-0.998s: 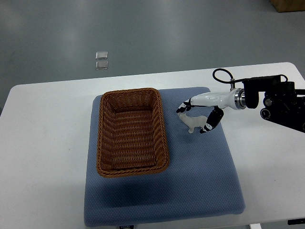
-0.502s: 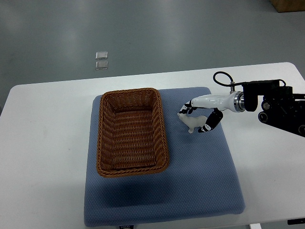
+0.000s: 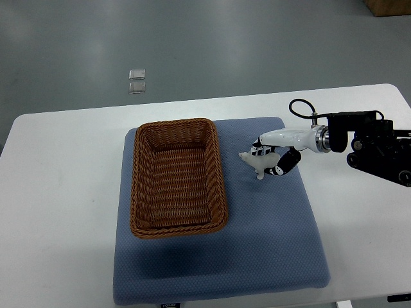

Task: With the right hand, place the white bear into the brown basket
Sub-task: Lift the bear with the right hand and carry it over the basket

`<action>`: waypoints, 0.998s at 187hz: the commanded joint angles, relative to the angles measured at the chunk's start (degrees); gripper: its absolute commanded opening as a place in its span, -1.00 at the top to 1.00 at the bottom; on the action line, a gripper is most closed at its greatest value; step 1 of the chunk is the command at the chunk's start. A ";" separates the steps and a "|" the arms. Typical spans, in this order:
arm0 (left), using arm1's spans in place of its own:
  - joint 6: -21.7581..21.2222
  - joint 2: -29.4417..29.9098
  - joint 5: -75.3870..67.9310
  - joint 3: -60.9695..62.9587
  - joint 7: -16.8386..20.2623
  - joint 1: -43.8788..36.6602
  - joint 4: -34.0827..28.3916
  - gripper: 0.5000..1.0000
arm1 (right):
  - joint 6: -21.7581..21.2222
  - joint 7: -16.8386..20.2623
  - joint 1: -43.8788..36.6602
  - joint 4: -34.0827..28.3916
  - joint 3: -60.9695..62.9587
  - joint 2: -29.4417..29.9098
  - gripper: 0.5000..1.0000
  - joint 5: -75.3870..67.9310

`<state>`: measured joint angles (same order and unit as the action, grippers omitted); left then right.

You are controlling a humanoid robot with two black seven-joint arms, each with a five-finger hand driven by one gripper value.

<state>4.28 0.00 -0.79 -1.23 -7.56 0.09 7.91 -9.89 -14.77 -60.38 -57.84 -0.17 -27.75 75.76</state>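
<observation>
Our right hand [image 3: 270, 162] is clenched around the white bear [image 3: 259, 164], which sits on the blue mat [image 3: 270, 244] just beside the right rim of the brown basket [image 3: 178, 176], toward the far right part of the tabletop [image 3: 58, 192]. We judge the grip should be firm before we lift, then raise the bear clear of the rim and carry it left over the basket's middle. We count one bear, one basket, one mat.
</observation>
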 commanded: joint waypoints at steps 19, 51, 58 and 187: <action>0.03 0.00 0.00 0.00 0.00 0.00 0.00 -1.00 | -0.21 0.00 -0.62 -0.08 0.61 -0.64 1.00 -0.26; 0.03 0.00 0.00 0.00 0.00 0.00 0.00 -1.00 | -1.27 0.00 -3.08 -0.08 3.16 -1.17 1.00 -0.26; 0.03 0.00 0.00 0.09 0.00 0.00 0.00 -1.00 | -1.62 0.00 -4.49 -0.08 3.16 -1.26 1.00 -0.35; 0.03 0.00 0.00 0.09 0.00 0.00 0.00 -1.00 | 0.84 -0.09 -15.47 3.17 3.25 15.88 1.00 0.27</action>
<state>4.28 0.00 -0.79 -1.14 -7.56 0.09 7.91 -10.09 -14.77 -76.21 -56.36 3.06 -15.76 75.83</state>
